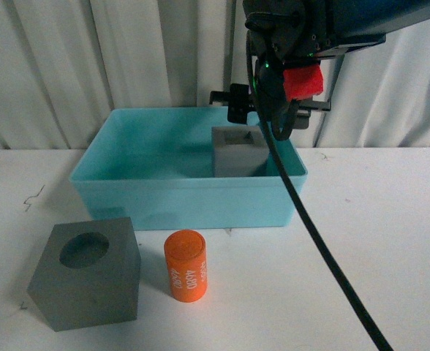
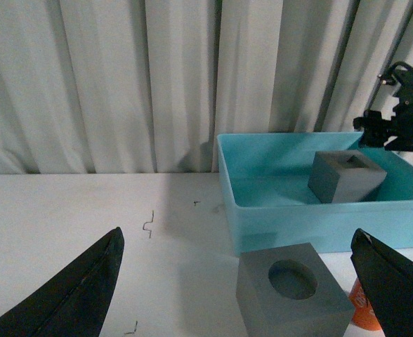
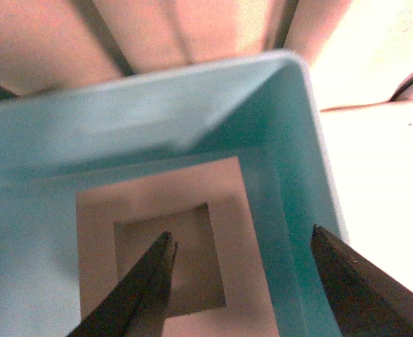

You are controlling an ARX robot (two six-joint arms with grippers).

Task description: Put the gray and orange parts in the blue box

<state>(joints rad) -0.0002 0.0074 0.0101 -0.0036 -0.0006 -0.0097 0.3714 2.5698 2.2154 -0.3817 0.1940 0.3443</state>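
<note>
In the front view, one part is already home: the square-hole cube (image 1: pixel 238 152) sits on the floor of the box (image 1: pixel 186 191), towards its far right corner. The round-hole cube (image 1: pixel 87 276) and the cylinder (image 1: pixel 186 265) stand upright on the desk (image 1: pixel 361 212), near each other but apart, both in front of the box and outside it. The right arm (image 1: pixel 288 66) hangs above the box's right end, over the stored cube. From here we cannot tell how its fingers stand.

In the left wrist view, the left claw (image 2: pixel 238 235) is spread wide and holds nothing. It is high over the desk, with the round-hole cube lying ahead between its two fingers and touching neither. The cylinder peeps out just beside that cube, partly hidden by one finger. The box stands behind them, with the square-hole cube inside.

In the right wrist view, the right claw (image 3: pixel 241 232) is apart and empty, looking straight down on the square-hole cube. The cube rests free in the box near the side wall, and neither finger grips it.

We judge the task about a third done, with one gray part placed. The other gray cube and the orange cylinder are left to be picked up and put in the box
</note>
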